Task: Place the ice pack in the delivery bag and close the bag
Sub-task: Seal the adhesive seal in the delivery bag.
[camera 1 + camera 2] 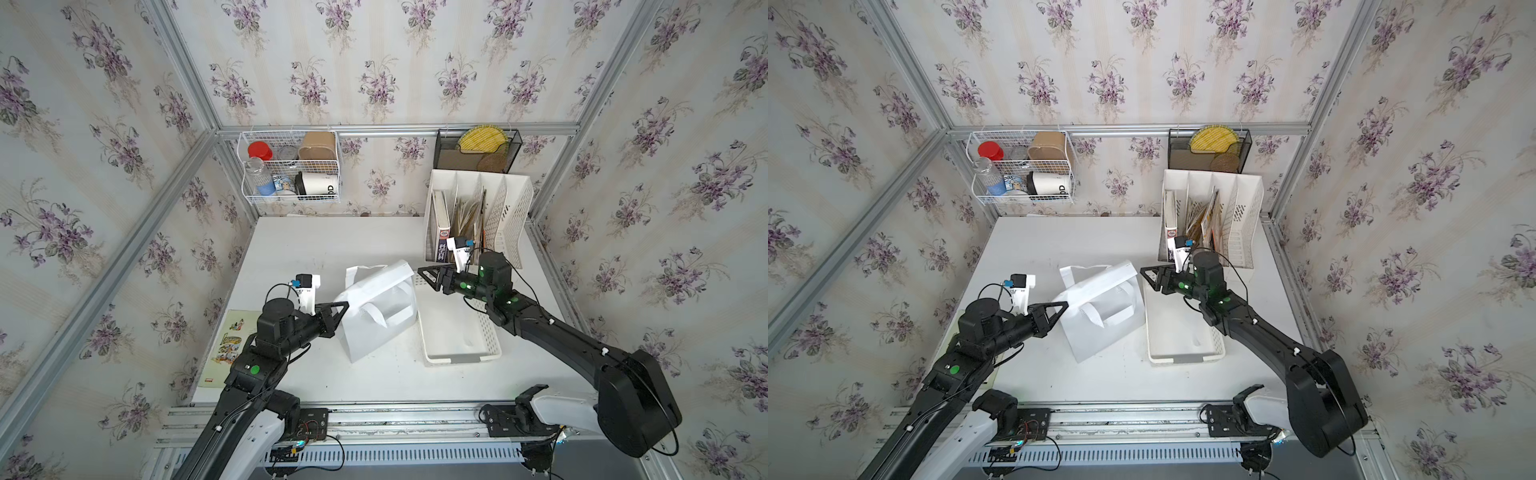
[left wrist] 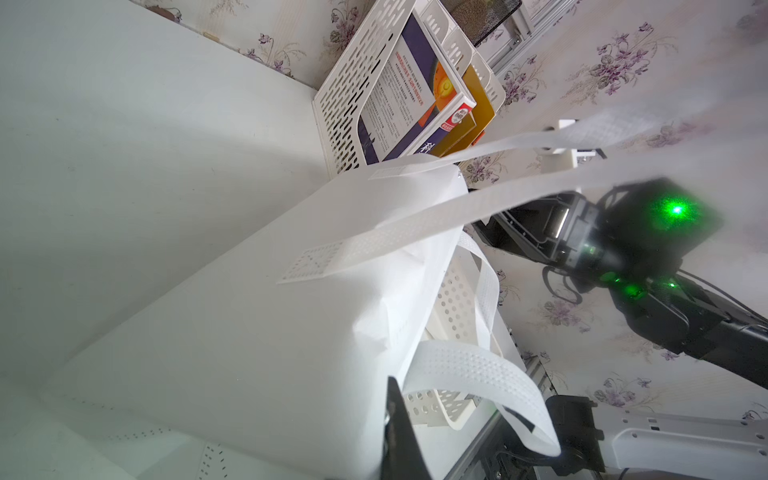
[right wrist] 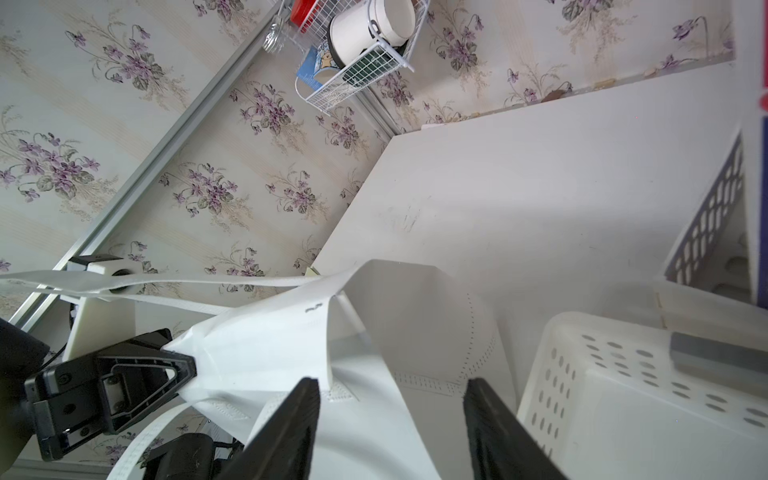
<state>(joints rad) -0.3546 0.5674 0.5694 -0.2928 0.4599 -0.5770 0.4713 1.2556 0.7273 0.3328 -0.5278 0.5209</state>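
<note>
Left pincer (image 1: 341,308) clenched on delivery bag (image 1: 376,332) edge, bag's 9 o'clock. Right pincer (image 1: 422,273) spread apart, let go, bag's 2 o'clock. White basket (image 1: 457,332) at 3 o'clock on worktop (image 1: 311,249).

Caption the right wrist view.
Open right gripper faces white fabric delivery bag pinched by left gripper, beside white perforated plastic basket.

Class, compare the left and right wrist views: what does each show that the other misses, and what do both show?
Only the left wrist view shows the black mesh wall holder and the right arm's black wrist with green lights. Only the right wrist view shows the white wire wall basket holding a white cup. Both show the white fabric delivery bag with strap handles and the white perforated plastic basket.
</note>
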